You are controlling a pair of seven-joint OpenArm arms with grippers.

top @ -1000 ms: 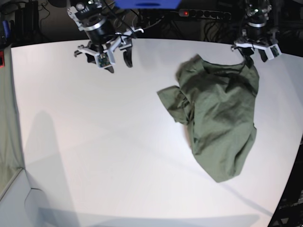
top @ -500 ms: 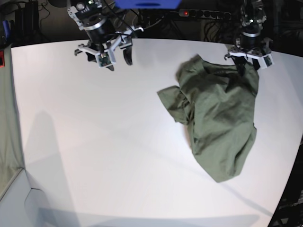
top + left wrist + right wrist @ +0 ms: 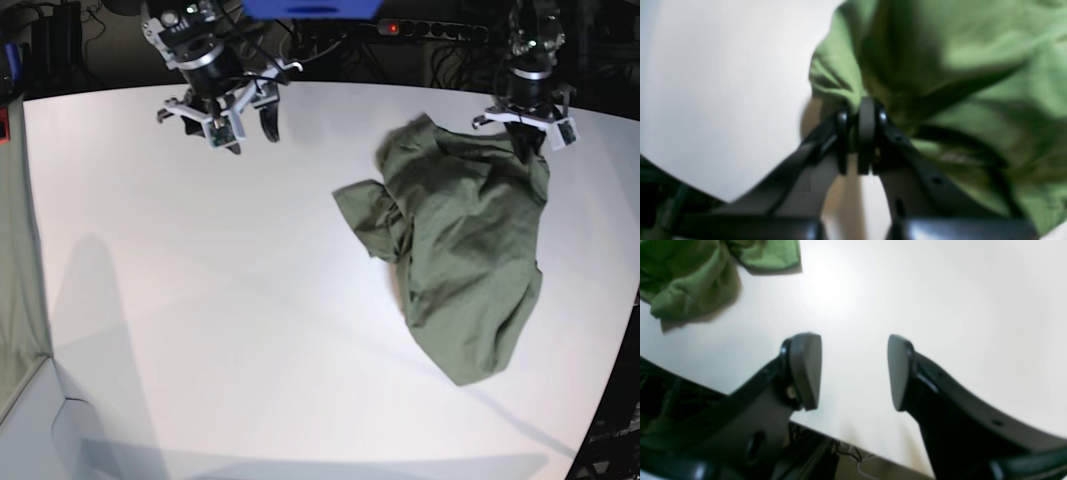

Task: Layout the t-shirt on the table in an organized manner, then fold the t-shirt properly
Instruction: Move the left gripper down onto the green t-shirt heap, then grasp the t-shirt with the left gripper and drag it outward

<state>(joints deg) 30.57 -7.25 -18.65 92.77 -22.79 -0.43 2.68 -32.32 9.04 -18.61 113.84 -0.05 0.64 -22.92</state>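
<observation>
The olive-green t-shirt (image 3: 460, 250) lies crumpled on the right part of the white table (image 3: 200, 300). My left gripper (image 3: 526, 148) is at the shirt's far right corner, shut on a pinch of its cloth. In the left wrist view the fingertips (image 3: 867, 110) are pressed together with the t-shirt (image 3: 973, 66) bunched against them. My right gripper (image 3: 250, 130) hangs open over the bare far left of the table, well away from the shirt. In the right wrist view the right gripper (image 3: 855, 371) holds nothing, and a part of the t-shirt (image 3: 690, 273) shows at the top left.
A greenish-grey cloth strip (image 3: 15, 250) runs along the left edge. Behind the table's far edge lie a power strip (image 3: 430, 30) and dark cables. The table's curved edge (image 3: 615, 370) passes close to the shirt on the right.
My left gripper has shut on the cloth at the shirt's far corner. The right arm has hardly moved.
</observation>
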